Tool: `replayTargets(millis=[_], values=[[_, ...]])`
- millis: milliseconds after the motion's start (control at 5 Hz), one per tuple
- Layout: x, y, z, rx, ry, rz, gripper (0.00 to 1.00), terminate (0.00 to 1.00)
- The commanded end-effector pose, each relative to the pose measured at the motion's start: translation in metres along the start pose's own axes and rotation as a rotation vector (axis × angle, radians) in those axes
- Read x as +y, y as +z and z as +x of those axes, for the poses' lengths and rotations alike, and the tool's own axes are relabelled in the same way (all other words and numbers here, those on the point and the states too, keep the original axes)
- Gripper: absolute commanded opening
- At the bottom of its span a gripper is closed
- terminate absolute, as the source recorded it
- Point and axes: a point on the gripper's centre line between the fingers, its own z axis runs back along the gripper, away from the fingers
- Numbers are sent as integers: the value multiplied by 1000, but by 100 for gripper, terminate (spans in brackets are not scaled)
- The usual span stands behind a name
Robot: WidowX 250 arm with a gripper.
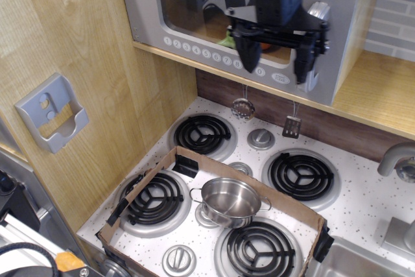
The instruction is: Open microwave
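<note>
Nearest the camera: steel pot (231,200) inside a cardboard tray (214,222) on the stovetop. Farther back, the gripper (274,56) hangs with fingers spread before the microwave (194,11) on its shelf. The upright door handle (316,43) lies just right, near the right finger

A toy play kitchen is shown: 4 black coil burners (202,133) are set in a speckled stovetop (363,202), beneath a grey microwave (194,4) shelved in wood.
</note>
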Motion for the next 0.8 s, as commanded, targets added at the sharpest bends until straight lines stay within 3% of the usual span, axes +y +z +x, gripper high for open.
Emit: replayTargets(millis=[0, 600], values=[[-20, 16, 21, -94, -26, 18, 100, 0], [-15, 15, 42, -131, -19, 26, 100, 0]])
